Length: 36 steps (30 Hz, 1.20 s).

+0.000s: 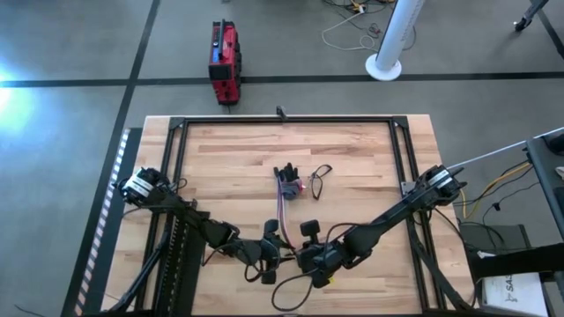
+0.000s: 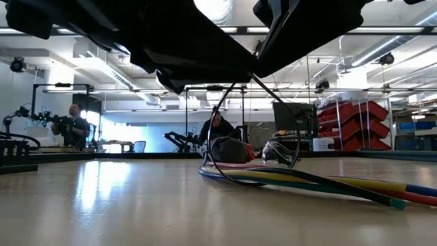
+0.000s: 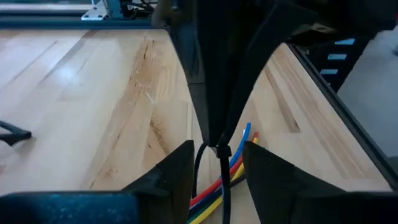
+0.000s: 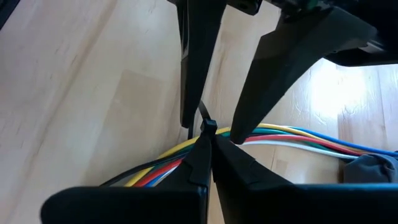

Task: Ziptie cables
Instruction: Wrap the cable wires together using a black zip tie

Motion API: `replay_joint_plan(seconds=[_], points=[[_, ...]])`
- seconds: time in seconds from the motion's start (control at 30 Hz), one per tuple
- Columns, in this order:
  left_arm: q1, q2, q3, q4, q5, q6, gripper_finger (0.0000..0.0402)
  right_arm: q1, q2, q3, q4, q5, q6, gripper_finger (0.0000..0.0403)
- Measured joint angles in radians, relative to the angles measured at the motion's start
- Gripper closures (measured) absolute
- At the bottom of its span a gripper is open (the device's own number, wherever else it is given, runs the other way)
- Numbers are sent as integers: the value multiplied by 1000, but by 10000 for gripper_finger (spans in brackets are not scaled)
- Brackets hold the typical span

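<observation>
At the table's near edge, both grippers meet over one end of the cables (image 1: 284, 204), which run away from them toward the table's middle, where the bundle ends in a dark clump beside a pair of dark-framed safety glasses. The ziptie (image 4: 208, 126) is already looped round the cables there, its small head sitting right at the fingertips. The right gripper (image 4: 210, 142) has its fingers pinched together on the ziptie just by the head. The left gripper (image 3: 217, 152) stands spread, its fingers either side of the strap and not touching it. Judging from this, pulling tight means drawing the strap across the cables' long axis, and the right arm already has the hold.
</observation>
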Motion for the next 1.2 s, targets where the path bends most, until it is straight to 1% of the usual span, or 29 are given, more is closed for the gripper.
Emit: replay_joint_plan(seconds=[0.13,0.23,0.33,0.6,0.77,0.97,1.2], points=[[1,0,0,-1,0,-60,282,-1,0,0,0,0,0,403],[3,0,0,-1,-6,-93,296,-1,0,0,0,0,0,403],[3,0,0,0,-23,-100,319,-3,0,0,-2,1,0,403],[11,0,0,-16,-23,-96,392,-7,0,0,-6,3,0,403],[12,0,0,-20,-23,-94,393,-7,0,0,-6,6,0,403],[14,2,0,-30,-33,-96,399,-1,-8,0,-57,70,-5,403],[12,3,-1,-62,-27,-132,400,17,-38,0,-82,73,-1,402]])
